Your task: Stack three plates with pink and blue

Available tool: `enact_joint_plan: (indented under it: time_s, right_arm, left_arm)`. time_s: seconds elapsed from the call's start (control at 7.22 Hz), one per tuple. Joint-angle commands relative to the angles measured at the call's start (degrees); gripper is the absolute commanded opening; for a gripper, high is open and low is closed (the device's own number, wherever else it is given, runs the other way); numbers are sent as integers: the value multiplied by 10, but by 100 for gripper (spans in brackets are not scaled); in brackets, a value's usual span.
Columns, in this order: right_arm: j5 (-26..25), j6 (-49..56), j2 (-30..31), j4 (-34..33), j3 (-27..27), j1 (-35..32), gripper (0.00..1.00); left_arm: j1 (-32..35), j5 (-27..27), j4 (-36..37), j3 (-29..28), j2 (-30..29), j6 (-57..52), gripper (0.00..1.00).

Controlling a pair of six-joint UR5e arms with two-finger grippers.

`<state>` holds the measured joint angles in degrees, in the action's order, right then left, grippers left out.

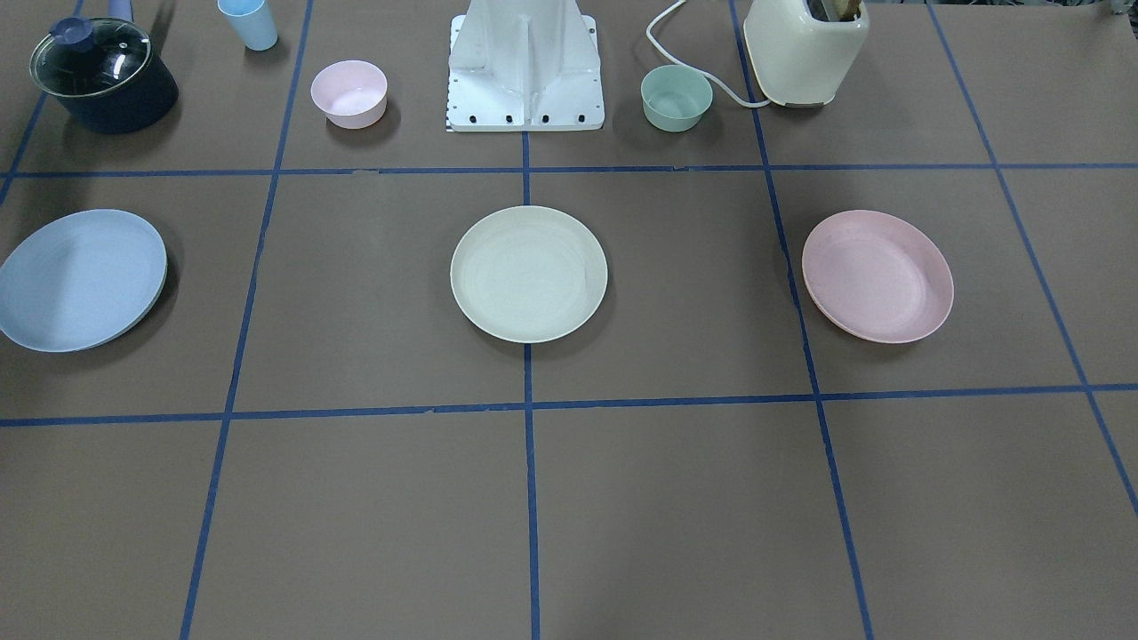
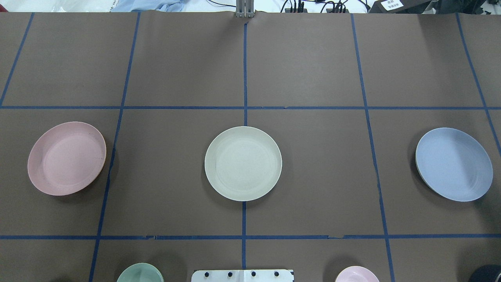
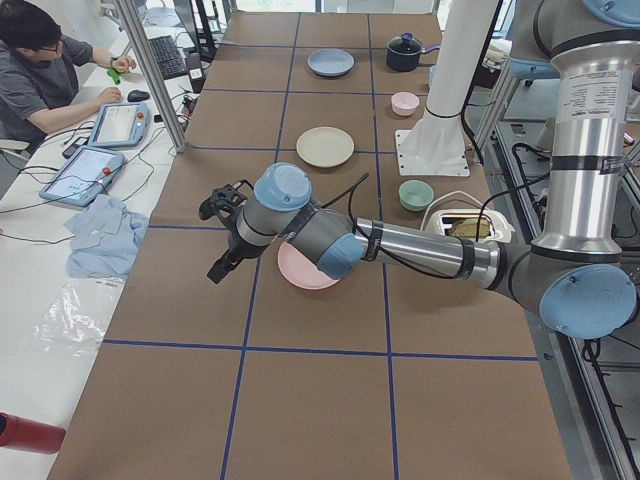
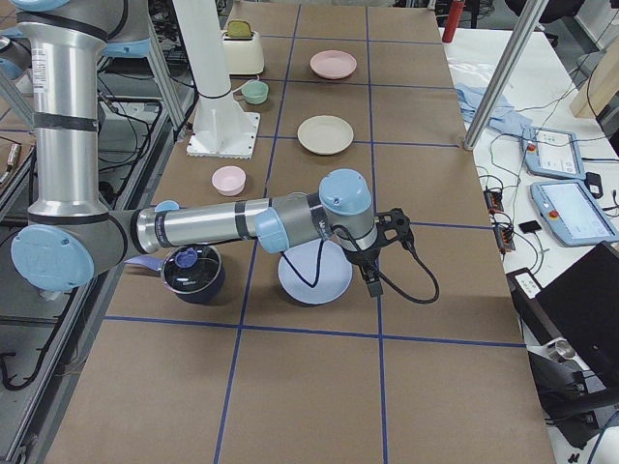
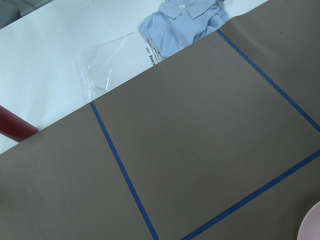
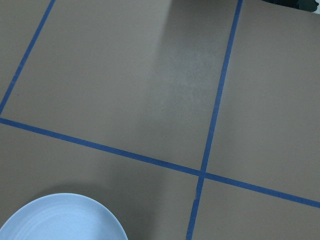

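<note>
The three plates lie flat and well apart in one row on the surface (image 2: 313,70): pink plate (image 2: 66,158) on the robot's left, cream plate (image 2: 243,163) in the middle, blue plate (image 2: 454,164) on the right. Nothing is stacked yet.

The left tool (image 3: 220,265) hangs high above the table past the outer side of the pink plate and the right tool (image 4: 372,275) high past the outer side of the blue one. Both show only in the side views, so I cannot tell how wide either stands, though neither seems to have hold of anything.

The likeliest trouble is the grasp. The rims are thin and sit low, so a tool that closes short may push a plate along the paper instead of lifting it. A plate pinched at one edge could droop and clip the cream plate's rim. Both arms heading for the middle together could also meet.

Between the plates lies only brown cover and tape lines. The pink bowl (image 1: 348,92), green bowl (image 1: 677,97) and pot (image 1: 104,76) crowd the robot's side.
</note>
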<state>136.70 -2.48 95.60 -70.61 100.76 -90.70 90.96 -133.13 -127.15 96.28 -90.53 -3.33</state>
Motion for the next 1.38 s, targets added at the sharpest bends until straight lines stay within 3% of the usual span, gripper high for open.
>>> enact_joint_plan:
  time_s: [0.0, 0.28, 0.55, 0.97, 1.25]
  right_arm:
    - [24, -73, 46, 129, -14, 4, 100]
    - [23, -146, 50, 184, -15, 23, 100]
    - [20, -147, 50, 184, -14, 25, 100]
    - [18, -147, 50, 186, -14, 26, 100]
    - [21, -147, 51, 187, -14, 26, 100]
  left_arm:
    - [0, 0, -63, -31, 3, 1, 99]
    - [0, 0, -82, -35, 4, 75, 99]
    - [-51, 1, -233, -89, 25, 133, 99]
    - [-111, 10, -349, -161, 33, 268, 99]
    - [-201, 121, -437, -178, 49, 404, 99]
